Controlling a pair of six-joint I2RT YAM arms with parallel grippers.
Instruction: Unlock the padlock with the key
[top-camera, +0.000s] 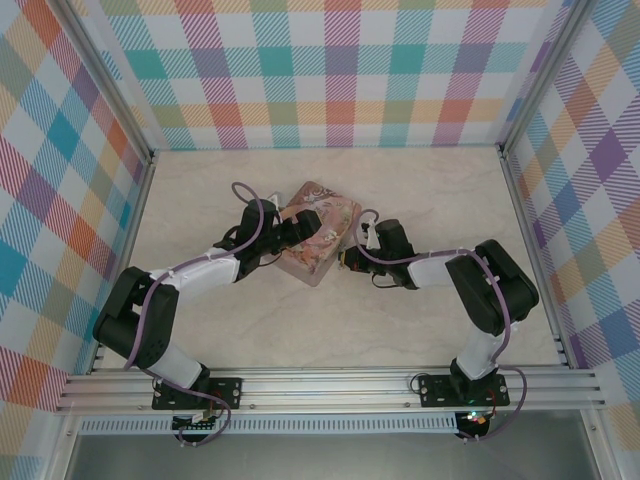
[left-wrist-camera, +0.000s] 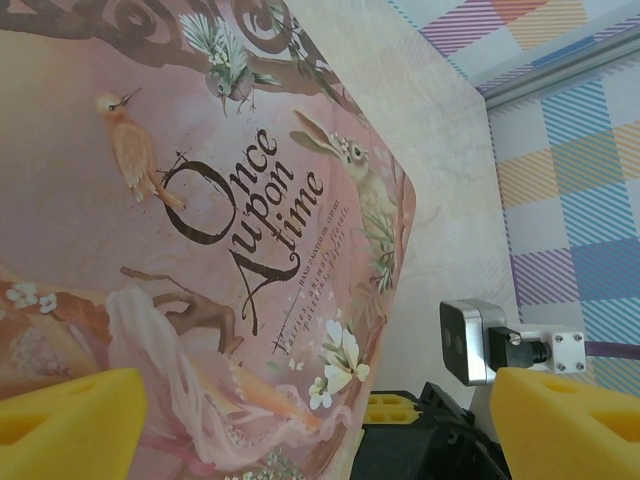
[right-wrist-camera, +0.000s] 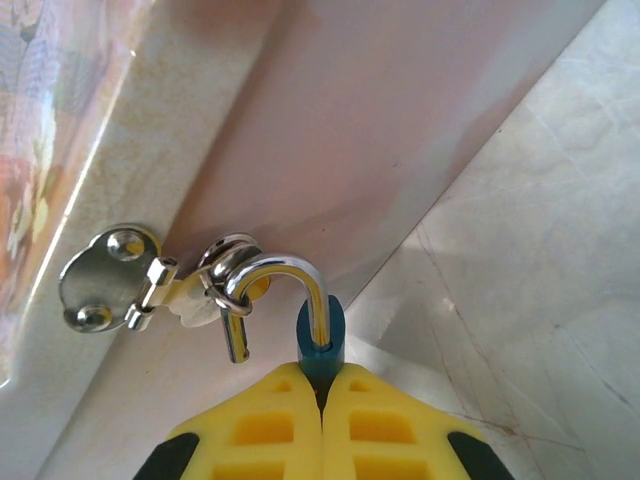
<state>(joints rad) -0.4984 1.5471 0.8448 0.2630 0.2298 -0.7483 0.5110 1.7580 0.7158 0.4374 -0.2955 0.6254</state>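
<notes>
Standing at the middle of the marble-patterned bench (top-camera: 420, 190): one pink tin (top-camera: 318, 245), lid printed with birds, a hare, flowers and the words "Once upon a time", set cornerwise to the arms.

Item, padlock (right-wrist-camera: 322, 338): small, blue-teal body, bright metal shackle (right-wrist-camera: 290, 268). It hangs at the tin's side wall, on the side facing the right arm, with the shackle hooked through the ring of a silver hasp (right-wrist-camera: 110, 275) riveted to the tin. One leg of the shackle runs down into the body. The other leg ends in the open just beside the body, as far as the right wrist view allows.

Item, right tool (right-wrist-camera: 322, 382): yellow fingers pressed fully together, pinching the padlock's body between their tips. Seen from above, this tool (top-camera: 350, 258) sits low against the tin's right flank, close over the bench.

Item, left tool (left-wrist-camera: 318, 425): jaws spread wide, gripping nothing that can be made out. One yellow finger (left-wrist-camera: 70, 420) lies over the lid at the tin's near part, while the other (left-wrist-camera: 565, 420) stands past the tin's edge. Whether either pad touches the tin cannot be told. From above, this tool (top-camera: 290, 235) is over the tin's left half.

Surround: checked pastel walls (top-camera: 330, 70) on three sides.
</notes>
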